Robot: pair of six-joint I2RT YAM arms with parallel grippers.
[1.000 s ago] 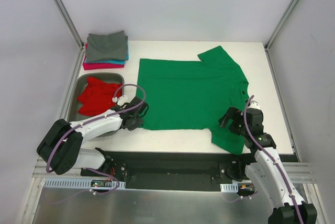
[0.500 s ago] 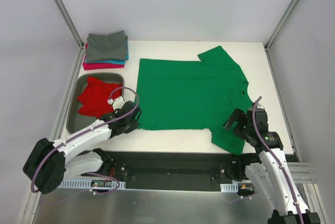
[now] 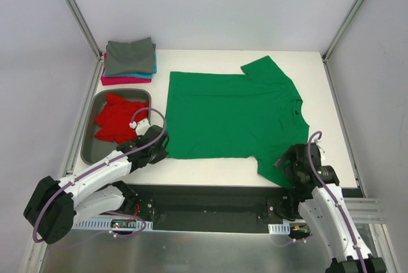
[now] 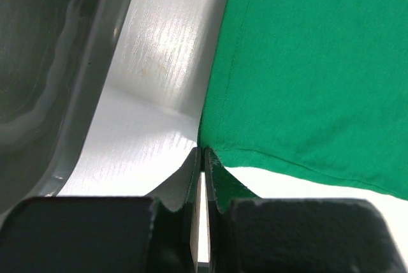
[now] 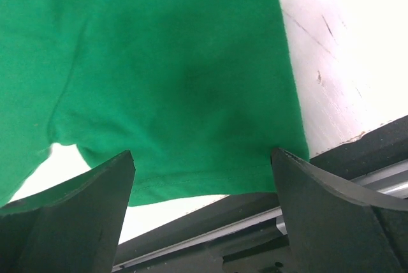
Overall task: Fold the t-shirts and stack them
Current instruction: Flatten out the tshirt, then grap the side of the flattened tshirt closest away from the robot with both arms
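Working along the counter's near edge, both claws are setting up on the green shirt, which is lying spread flat and unfolded across the middle of the counter. The left claw is sitting low at the shirt's near-left hem corner. Its jaws are pressed almost together with only a thin slit between them, and the cloth corner is meeting the tips there, so it appears to be pinching that corner, probably to lift it for a first fold.

At the near-right corner the right claw is hanging over the near sleeve with its jaws spread wide and gripping nothing. The sleeve's hem is running between the two fingers, which suggests it is lining up to close on that edge. Taking both near corners would let the shirt be carried over toward the far edge evenly.

Further back, beside the left edge, the red shirt is lying crumpled in the tray, waiting unfolded. At the far-left corner the stack of folded shirts is sitting, grey on top, with teal and pink showing beneath, well apart from both claws.
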